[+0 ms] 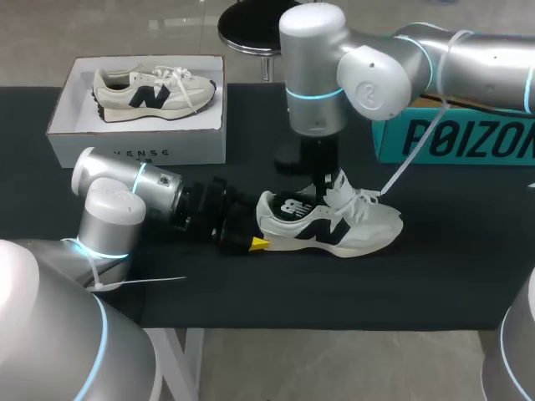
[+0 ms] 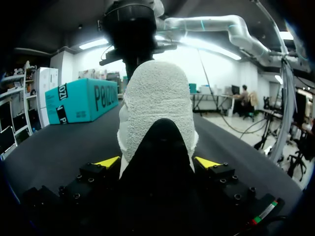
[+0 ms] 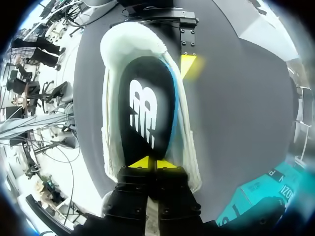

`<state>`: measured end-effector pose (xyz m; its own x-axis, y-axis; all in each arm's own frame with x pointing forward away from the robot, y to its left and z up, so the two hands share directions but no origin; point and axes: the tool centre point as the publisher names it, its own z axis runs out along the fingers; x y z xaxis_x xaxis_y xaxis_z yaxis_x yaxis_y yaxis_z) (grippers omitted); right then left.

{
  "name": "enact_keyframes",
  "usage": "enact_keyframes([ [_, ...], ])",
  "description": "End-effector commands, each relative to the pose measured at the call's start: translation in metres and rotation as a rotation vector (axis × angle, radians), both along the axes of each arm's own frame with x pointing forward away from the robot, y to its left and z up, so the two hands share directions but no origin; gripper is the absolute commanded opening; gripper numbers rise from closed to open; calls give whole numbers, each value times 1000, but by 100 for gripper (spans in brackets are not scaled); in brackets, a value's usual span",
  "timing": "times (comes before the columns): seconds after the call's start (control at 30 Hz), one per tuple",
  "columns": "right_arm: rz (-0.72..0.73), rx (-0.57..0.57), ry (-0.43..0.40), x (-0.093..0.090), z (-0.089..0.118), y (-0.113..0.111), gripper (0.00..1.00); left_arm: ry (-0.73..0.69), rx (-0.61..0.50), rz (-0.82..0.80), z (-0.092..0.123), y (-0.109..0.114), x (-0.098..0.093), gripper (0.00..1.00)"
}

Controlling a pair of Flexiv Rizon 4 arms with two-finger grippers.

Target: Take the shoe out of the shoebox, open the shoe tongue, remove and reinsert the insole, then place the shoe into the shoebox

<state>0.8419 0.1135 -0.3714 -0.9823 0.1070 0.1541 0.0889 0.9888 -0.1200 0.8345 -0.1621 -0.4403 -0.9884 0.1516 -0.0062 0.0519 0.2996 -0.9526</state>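
A cream and black shoe (image 1: 351, 227) lies on the dark table (image 1: 251, 292), toe to the right. My left gripper (image 1: 251, 242) comes in low from the left. Its yellow tips (image 2: 107, 161) stand wide apart and press the shoe's heel (image 2: 156, 108) from both sides. My right gripper (image 1: 320, 196) reaches down into the shoe's mouth. In the right wrist view its tips (image 3: 155, 163) are pinched together on the black insole (image 3: 146, 110), which bears a white logo and shows a blue edge inside the shoe's rim (image 3: 110, 123).
An open white shoebox (image 1: 138, 146) at the back left holds a second shoe (image 1: 155, 92). A teal box (image 1: 456, 138) stands at the back right, behind my right arm (image 1: 393, 71). White laces (image 1: 359, 200) lie loose over the shoe's front.
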Motion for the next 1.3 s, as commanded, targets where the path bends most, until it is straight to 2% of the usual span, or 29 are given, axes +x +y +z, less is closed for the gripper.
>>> enact_keyframes([
  [0.03, -4, 0, -11, 1, 13, -9, 0, -1, 2, 1, -7, -1, 1, 0],
  [0.27, -24, 15, -20, 5, 15, -15, 0, -1, 2, 1, -7, -1, 1, 0],
  [0.5, 13, 23, -37, 21, 25, 5, 0, -1, 2, 1, -7, -1, 1, 0],
  [0.77, 40, 48, -43, 34, 23, 27, 0, -1, 2, 1, -7, -1, 1, 0],
  [1.0, 47, 74, -34, 34, 16, 39, 0, -1, 2, 1, -7, -1, 1, 0],
  [1.17, 50, 89, -61, 42, 26, 47, 0, -1, 2, 1, -7, -1, 1, 0],
  [1.3, 53, 96, -87, 52, 42, 54, 0, -1, 2, 1, -7, -1, 1, 0],
])
